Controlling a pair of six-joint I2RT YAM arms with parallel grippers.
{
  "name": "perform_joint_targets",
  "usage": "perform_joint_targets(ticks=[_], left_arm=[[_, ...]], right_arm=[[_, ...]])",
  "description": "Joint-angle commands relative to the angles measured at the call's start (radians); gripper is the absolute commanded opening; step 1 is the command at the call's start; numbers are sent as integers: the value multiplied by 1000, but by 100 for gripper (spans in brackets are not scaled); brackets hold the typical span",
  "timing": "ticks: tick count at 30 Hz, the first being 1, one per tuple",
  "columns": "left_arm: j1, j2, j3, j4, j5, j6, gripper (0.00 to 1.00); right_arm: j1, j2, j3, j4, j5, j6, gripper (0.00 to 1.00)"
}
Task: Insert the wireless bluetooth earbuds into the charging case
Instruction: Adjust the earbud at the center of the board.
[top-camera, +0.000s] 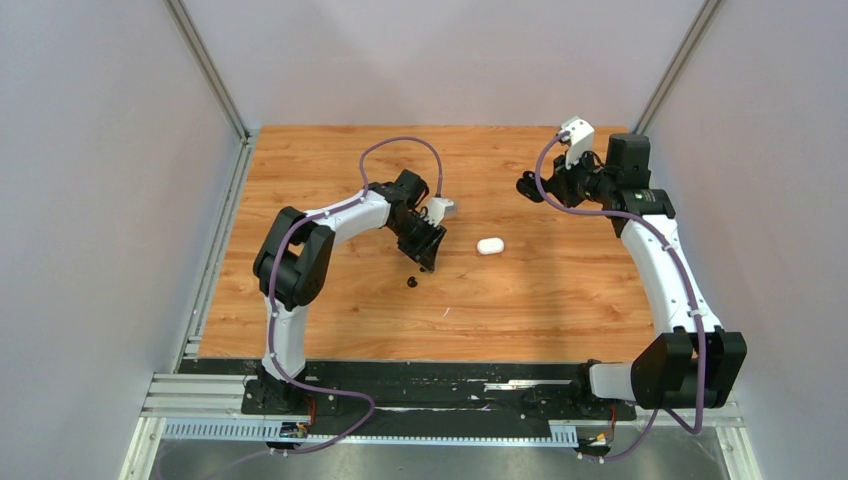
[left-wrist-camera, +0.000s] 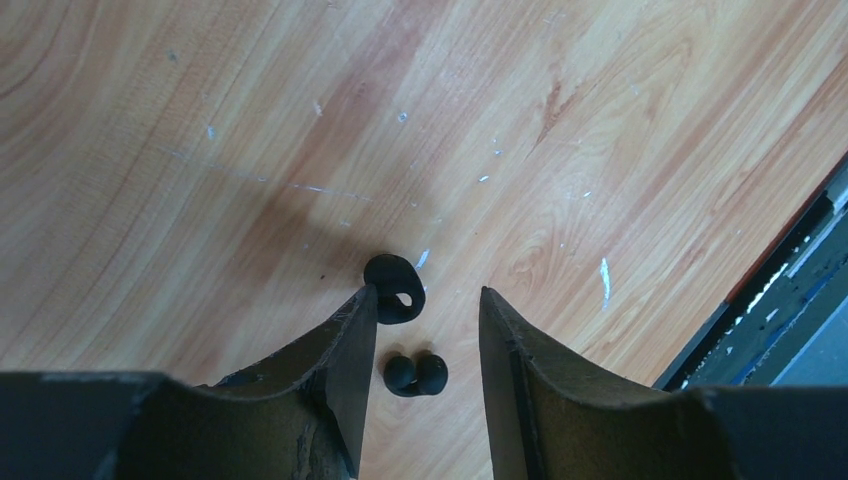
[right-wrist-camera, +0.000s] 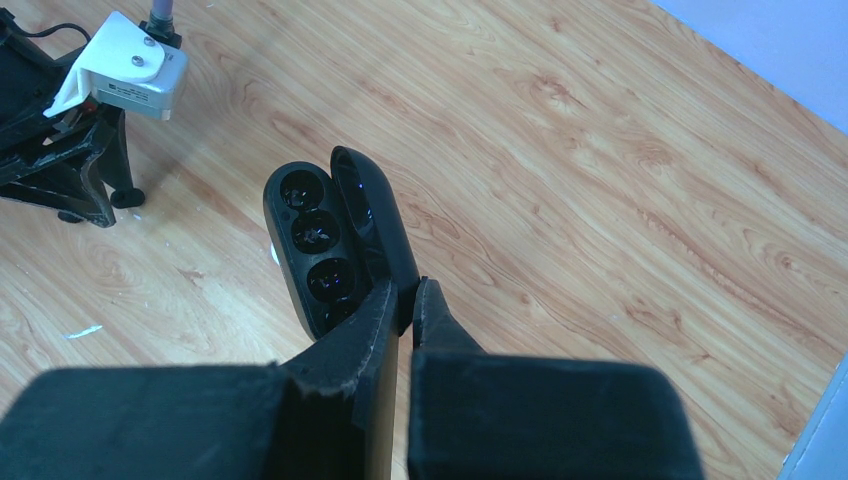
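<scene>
Two black earbuds lie on the wooden table: one (left-wrist-camera: 395, 288) touches my left finger's tip, the other (left-wrist-camera: 417, 374) lies between the fingers. My left gripper (left-wrist-camera: 428, 292) is open and hovers low over them. The top view shows one black earbud (top-camera: 411, 282) just in front of the left gripper (top-camera: 427, 248). My right gripper (right-wrist-camera: 405, 290) is shut on the lid of an open black charging case (right-wrist-camera: 315, 250) with empty wells, held above the table at the back right (top-camera: 527, 186). No white earbuds are in view.
A closed white pill-shaped case (top-camera: 489, 245) lies on the table between the two grippers. The left arm's white wrist camera (right-wrist-camera: 125, 65) shows in the right wrist view. The table's dark front rail (left-wrist-camera: 790, 290) runs in front of the left gripper.
</scene>
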Motion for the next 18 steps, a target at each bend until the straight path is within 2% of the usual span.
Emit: perform_joint_targets(ticks=[1, 7, 15, 18], left_arm=[[-7, 24, 25, -11, -22, 40, 49], [-6, 31, 40, -12, -35, 53, 44], [-6, 18, 58, -15, -64, 60, 20], [-6, 14, 65, -24, -69, 80, 19]], right_arm=[[-5, -18, 8, 46, -24, 21, 0], [-7, -25, 4, 46, -28, 23, 0], [-9, -28, 4, 46, -33, 24, 0], [-9, -29, -1, 47, -34, 24, 0]])
